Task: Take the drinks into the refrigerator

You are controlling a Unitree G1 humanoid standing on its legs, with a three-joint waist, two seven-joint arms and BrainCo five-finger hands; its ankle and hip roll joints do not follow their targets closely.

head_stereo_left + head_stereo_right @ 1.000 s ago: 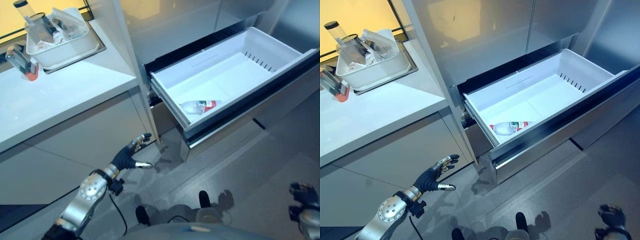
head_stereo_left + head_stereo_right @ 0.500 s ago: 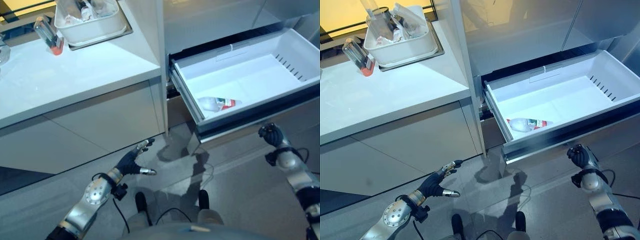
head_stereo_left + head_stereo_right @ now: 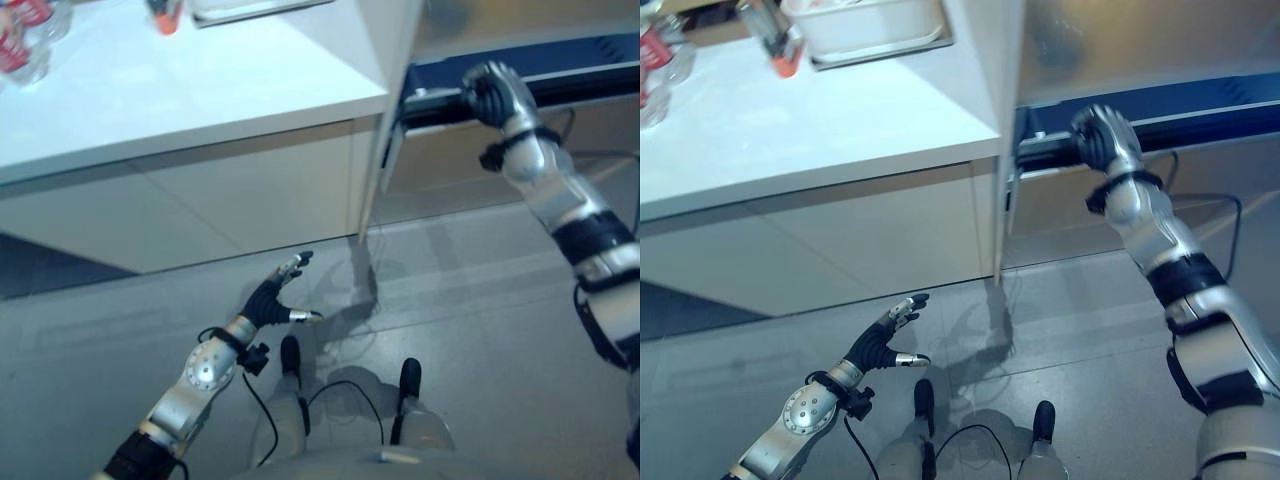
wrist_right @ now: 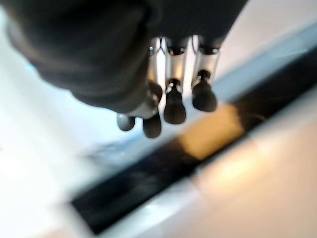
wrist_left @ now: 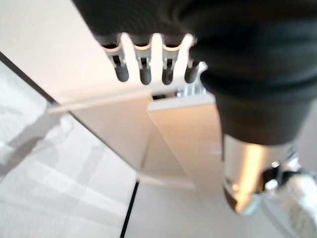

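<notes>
Evidently the right hand (image 3: 1098,136), fingers curled, presses the drawer front (image 3: 1200,108) shut (left hand (image 3: 883,343) spread, idle below the worktop (image 3: 790,130)).

Right hand (image 3: 1102,137) risen from low near the floor up to the dark front edge of the refrigerator drawer (image 3: 1200,115), fingers curled, drawer now pushed nearly shut, apparently, bottle inside hidden from sight

Count: one white rectangular plastic tub (image 3: 865,22), one clear bottle with an orange-red cap (image 3: 772,38), two clear bottles with red labels (image 3: 652,62), all on one white countertop (image 3: 820,125). One dark refrigerator drawer front (image 3: 1200,115).
</notes>
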